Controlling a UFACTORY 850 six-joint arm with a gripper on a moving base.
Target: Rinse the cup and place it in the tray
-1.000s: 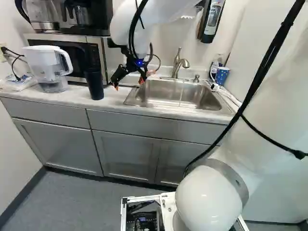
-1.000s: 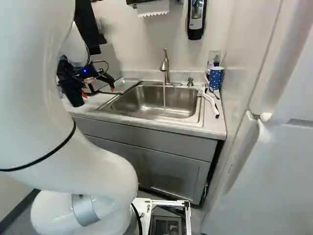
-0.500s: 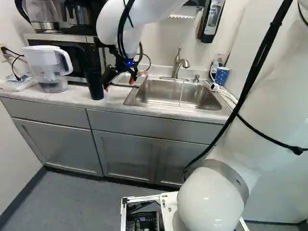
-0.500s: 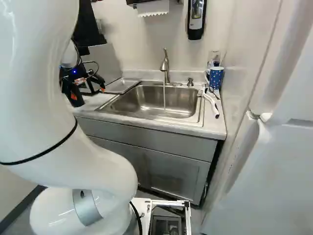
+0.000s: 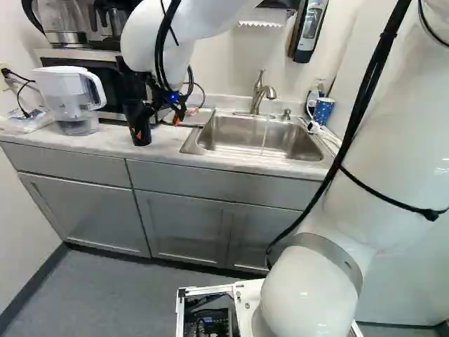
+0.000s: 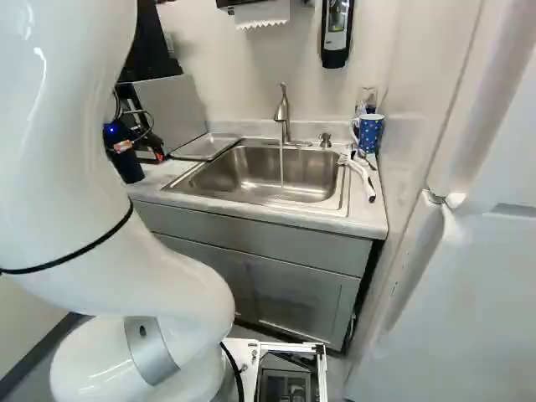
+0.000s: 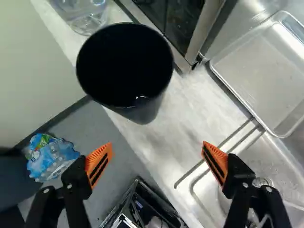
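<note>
Black cup upright on counter, outside my open gripper [image 5: 157, 127]

I find my two fingers spread wide, with nothing between their orange pads [image 7: 99, 160]. The black cup [image 7: 142, 111] stands on the counter [image 7: 173, 126], ahead of my fingers and left of the sink [image 6: 260, 180]. To its right, a shallow metal tray [image 6: 206, 146] lies by the far left part of the sink. The faucet [image 6: 283, 113], at the sink's far side, is running; a thin stream falls into the basin. A clear pitcher [image 5: 69, 95] stands left of the cup. A white-handled brush [image 6: 362, 177] lies at the sink's right, near a blue dotted mug [image 6: 369, 132].
</note>
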